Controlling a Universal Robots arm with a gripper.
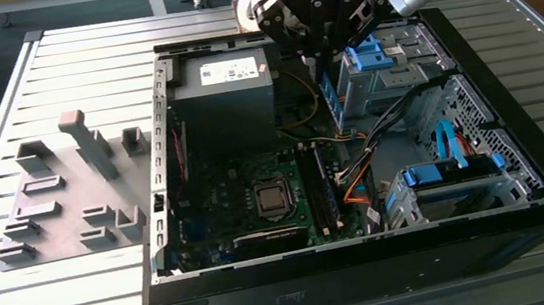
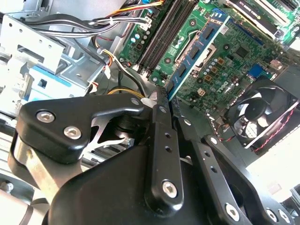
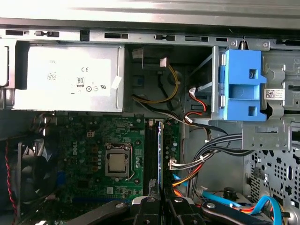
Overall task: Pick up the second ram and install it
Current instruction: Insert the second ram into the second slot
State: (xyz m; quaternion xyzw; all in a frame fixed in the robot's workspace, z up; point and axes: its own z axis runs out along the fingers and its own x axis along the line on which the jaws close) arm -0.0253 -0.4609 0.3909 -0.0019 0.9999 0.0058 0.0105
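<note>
We see the gripper (image 2: 164, 101) closed on the ram (image 2: 194, 54), held above the motherboard (image 3: 93, 140) slots

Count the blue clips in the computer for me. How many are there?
2. One blue clip is at the far end of the case, and the other clip is on the nearer bay, towards the exterior view's right. More may be hidden.

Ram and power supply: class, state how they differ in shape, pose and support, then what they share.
The ram is a thin, narrow strip; the power supply is a bulky grey box. The ram hangs on end, clamped in the gripper; the power supply sits mounted in a corner of the case. Both are at the open case.
</note>
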